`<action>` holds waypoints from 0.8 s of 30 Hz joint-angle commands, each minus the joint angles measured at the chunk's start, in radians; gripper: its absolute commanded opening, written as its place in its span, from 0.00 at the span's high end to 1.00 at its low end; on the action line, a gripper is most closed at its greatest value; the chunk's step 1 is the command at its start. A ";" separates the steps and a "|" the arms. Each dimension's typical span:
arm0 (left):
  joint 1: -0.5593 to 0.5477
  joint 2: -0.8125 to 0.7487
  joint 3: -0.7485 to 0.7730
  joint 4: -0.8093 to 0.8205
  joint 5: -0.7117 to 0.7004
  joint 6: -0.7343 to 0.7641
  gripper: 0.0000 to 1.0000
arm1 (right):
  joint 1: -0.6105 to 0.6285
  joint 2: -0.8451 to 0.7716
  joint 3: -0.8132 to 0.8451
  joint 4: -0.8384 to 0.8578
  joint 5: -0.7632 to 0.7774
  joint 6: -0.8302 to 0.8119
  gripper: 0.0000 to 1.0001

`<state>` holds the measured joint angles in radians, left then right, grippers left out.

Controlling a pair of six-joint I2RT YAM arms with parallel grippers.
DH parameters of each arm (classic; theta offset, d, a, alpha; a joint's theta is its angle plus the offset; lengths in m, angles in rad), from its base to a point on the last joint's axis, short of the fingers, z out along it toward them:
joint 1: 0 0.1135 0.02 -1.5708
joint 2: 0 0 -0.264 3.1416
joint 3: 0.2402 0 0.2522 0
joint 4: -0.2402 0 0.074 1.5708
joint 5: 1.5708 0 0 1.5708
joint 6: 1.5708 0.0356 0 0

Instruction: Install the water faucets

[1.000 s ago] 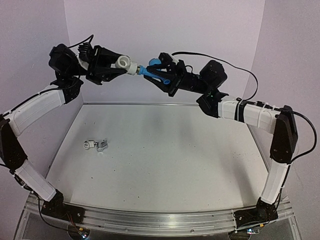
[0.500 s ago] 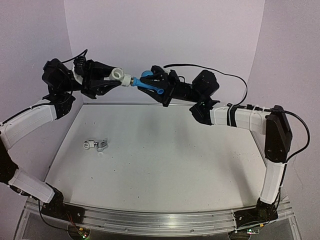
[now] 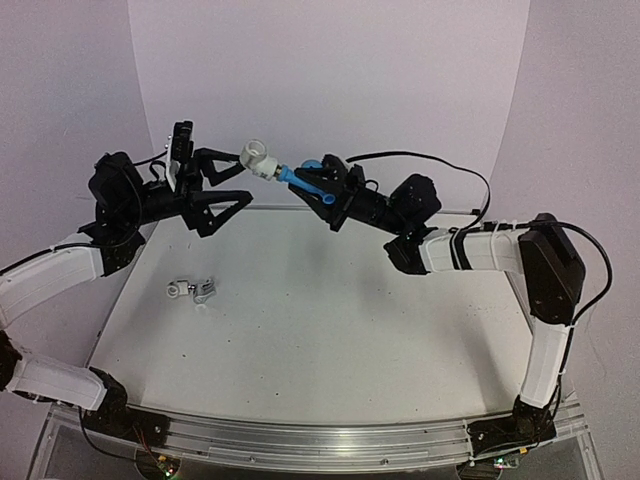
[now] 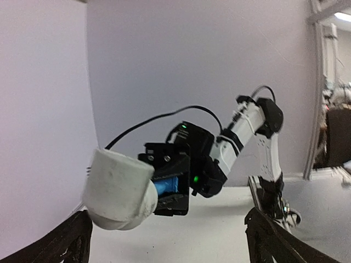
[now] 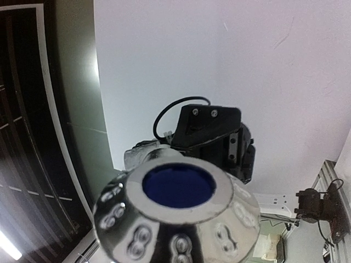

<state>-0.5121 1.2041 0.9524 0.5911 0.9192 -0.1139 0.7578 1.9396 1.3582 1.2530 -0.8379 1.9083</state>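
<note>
**Faucets and fittings: stock, position and handling**

1. Silver faucet [image 3: 206, 290]. It lies on its side on the left part of the table [image 3: 350, 320], with a small white stub [image 3: 177, 291] at its end. Whether the two are joined cannot be told at this size. It is not held. Judged stiff, slick metal and the heavier of the pair, likely to roll. It is best taken across the body near the bend, not by the spout tip.

2. Left gripper [image 3: 246, 180]. It is raised above the table's far edge, with the jaws spread wide and nothing between them. In its wrist view only the right finger stands well apart from the fitting; the left one is right beside it.

3. White fitting [image 3: 257, 155]. It sits in the air just beyond the left fingertips, seated on the end of the blue faucet. It is a smooth, rounded, rigid plastic sleeve, judged light and prone to twist in a loose grip. It is best taken across its widest wall.

4. Blue faucet [image 3: 293, 177]. It is held up in the air, its far end in the fitting and its spout angled downward. Judged light and stiff but easier to mar than metal, so the threaded end should stay free of the pads.

5. Right gripper [image 3: 320, 187]. Its jaws are clamped on the blue faucet's body, and it alone carries faucet and fitting.
</note>
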 commanded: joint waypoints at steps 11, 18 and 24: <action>-0.005 -0.047 0.108 -0.453 -0.301 -1.297 0.19 | -0.138 -0.231 -0.152 0.020 -0.321 -0.943 1.00; -0.078 0.019 0.139 -0.453 -0.325 -1.592 0.00 | -0.137 -0.277 -0.151 -0.261 -0.330 -1.379 1.00; -0.164 0.062 0.098 -0.381 -0.384 -1.662 0.00 | -0.121 -0.302 -0.156 -0.377 -0.324 -1.532 1.00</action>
<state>-0.6323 1.2427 1.0283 0.1242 0.5709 -1.6539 0.6247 1.6791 1.1927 0.9703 -1.1549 0.5892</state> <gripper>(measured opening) 0.995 0.256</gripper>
